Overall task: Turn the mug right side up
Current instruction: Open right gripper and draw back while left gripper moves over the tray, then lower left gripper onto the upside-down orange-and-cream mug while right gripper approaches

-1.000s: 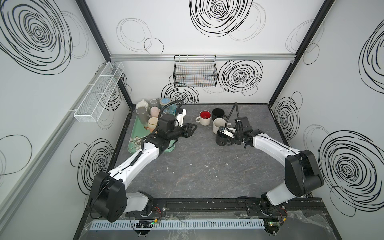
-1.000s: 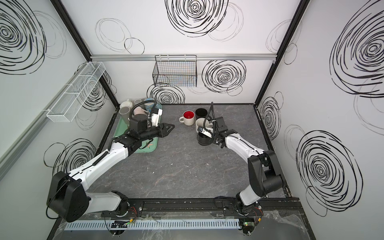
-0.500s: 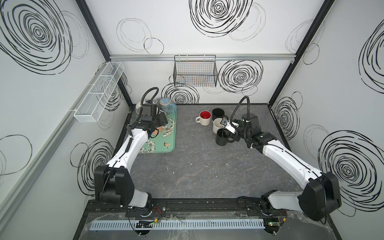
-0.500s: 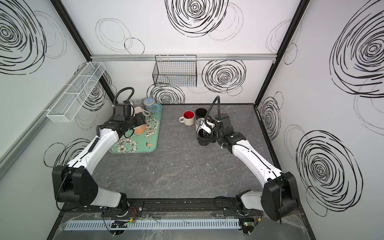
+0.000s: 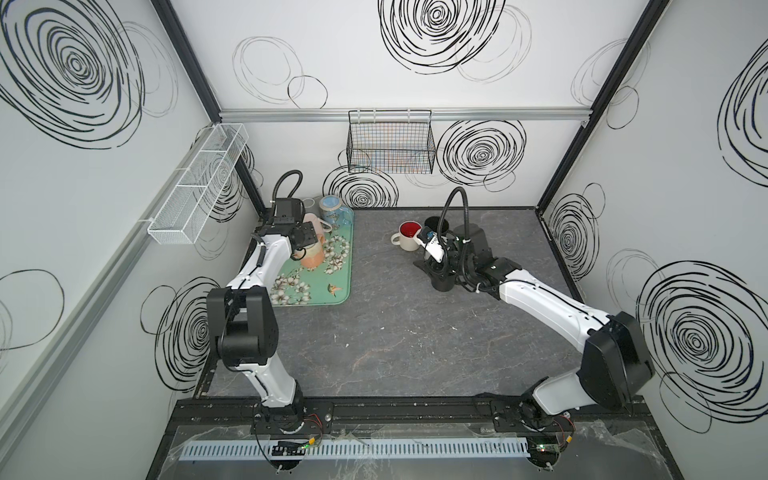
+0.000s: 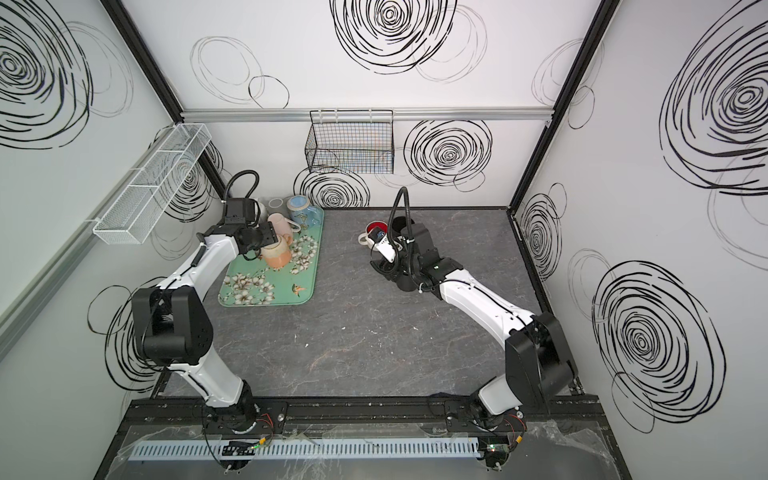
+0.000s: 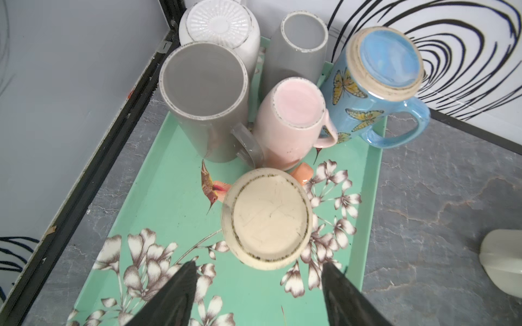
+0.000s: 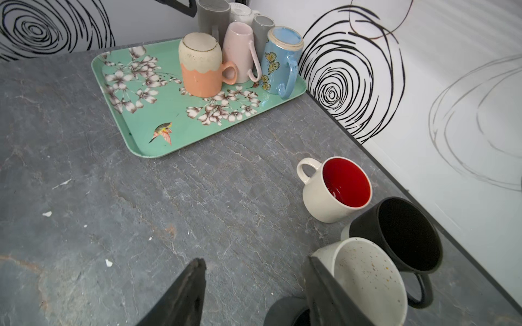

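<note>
A peach mug with a cream base stands upside down on the green floral tray; it shows in both top views. My left gripper hovers just over it, open, its fingers apart on either side of the mug's near edge and touching nothing. A dark mug stands on the table, mouth up. My right gripper is open above and beside it; only the mug's rim peeks in next to one finger.
Behind the peach mug stand more upside-down mugs: pink, blue butterfly, two grey and white. Upright on the table are a red-lined mug, a black mug and a speckled white mug. A wire basket hangs on the back wall.
My left arm swung from the table's middle back to the tray and now hangs over the peach mug. The right gripper has opened and let go of the dark mug.
</note>
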Action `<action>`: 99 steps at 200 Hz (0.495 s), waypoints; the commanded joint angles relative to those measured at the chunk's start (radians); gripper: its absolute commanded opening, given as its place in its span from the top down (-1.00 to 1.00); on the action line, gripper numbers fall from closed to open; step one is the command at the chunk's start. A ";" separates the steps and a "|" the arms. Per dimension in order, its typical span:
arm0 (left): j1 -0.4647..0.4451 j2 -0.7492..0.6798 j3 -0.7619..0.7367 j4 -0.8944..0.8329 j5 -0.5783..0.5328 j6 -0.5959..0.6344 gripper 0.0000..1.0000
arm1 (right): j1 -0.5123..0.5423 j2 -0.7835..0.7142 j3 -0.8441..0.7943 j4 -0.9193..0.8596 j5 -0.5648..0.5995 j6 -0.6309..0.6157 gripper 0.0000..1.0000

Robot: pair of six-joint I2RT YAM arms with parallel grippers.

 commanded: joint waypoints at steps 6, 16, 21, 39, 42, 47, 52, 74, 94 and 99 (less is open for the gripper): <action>0.011 0.085 0.087 -0.023 0.005 0.040 -0.46 | -0.002 0.096 0.148 -0.092 -0.047 0.179 -0.13; 0.012 0.115 0.114 -0.028 0.007 0.046 -0.46 | -0.001 0.145 0.209 -0.144 -0.072 0.197 -0.06; 0.013 0.129 0.127 -0.029 0.010 0.048 -0.45 | -0.002 0.168 0.236 -0.170 -0.092 0.202 -0.02; 0.014 0.180 0.169 -0.040 0.028 0.061 -0.45 | -0.002 0.251 0.320 -0.237 -0.171 0.209 0.05; 0.015 0.190 0.176 -0.042 0.030 0.063 -0.45 | -0.002 0.262 0.335 -0.246 -0.178 0.213 0.06; 0.016 0.203 0.188 -0.046 0.038 0.065 -0.45 | 0.000 0.282 0.354 -0.256 -0.194 0.224 0.08; 0.016 0.217 0.197 -0.049 0.050 0.067 -0.45 | 0.002 0.300 0.373 -0.266 -0.201 0.239 0.10; 0.010 0.250 0.215 -0.046 0.086 0.083 -0.45 | 0.010 0.361 0.429 -0.290 -0.248 0.274 0.15; 0.002 0.266 0.210 -0.036 0.108 0.098 -0.45 | 0.024 0.392 0.451 -0.287 -0.261 0.281 0.16; 0.000 0.269 0.207 -0.034 0.117 0.102 -0.45 | 0.025 0.398 0.455 -0.289 -0.261 0.283 0.16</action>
